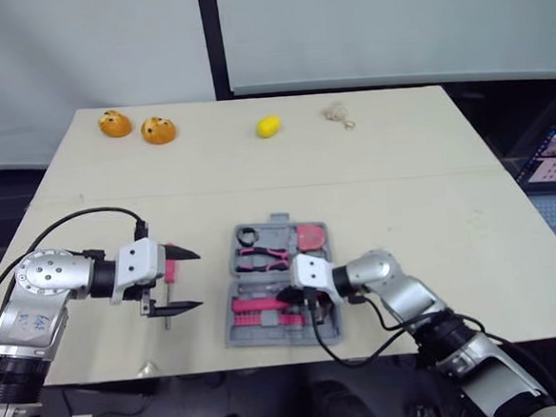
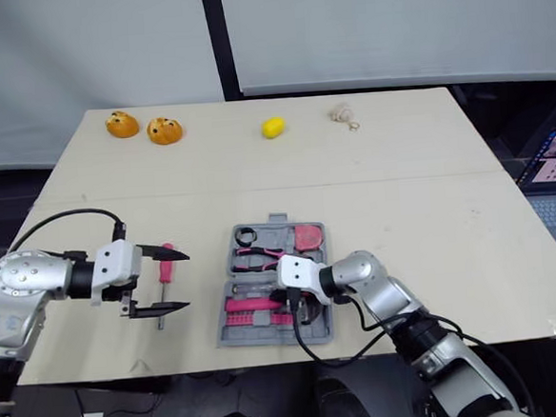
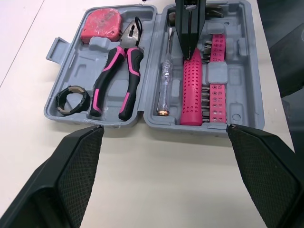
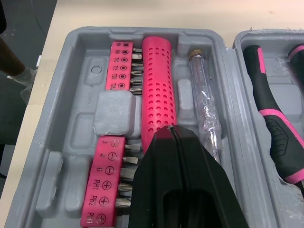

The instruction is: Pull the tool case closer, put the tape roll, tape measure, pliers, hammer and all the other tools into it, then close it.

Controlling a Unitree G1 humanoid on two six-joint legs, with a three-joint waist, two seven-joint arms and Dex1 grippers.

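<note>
Packing step: right gripper [image 4: 172,130] fingers are clenched empty, tips on the pink handle [image 4: 159,85] in the open grey tool case [image 3: 247,95], near the bench [image 1: 402,209] front edge. Pliers [image 3: 116,76], tape measure [image 3: 100,26] and tape roll [image 3: 71,100] are seated. Left gripper [image 1: 197,280] fingers are spread by the loose screwdriver [image 2: 166,264]; likely next a grasp on it.

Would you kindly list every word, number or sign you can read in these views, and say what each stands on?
"3", "4", "6", "PH1", "PH2", "PH3", with minus and plus signs: one pink bit holder.
"T10", "T15": the other pink bit holder; its remaining marks are too blurred.
Laptop screen: too small to read.
</note>
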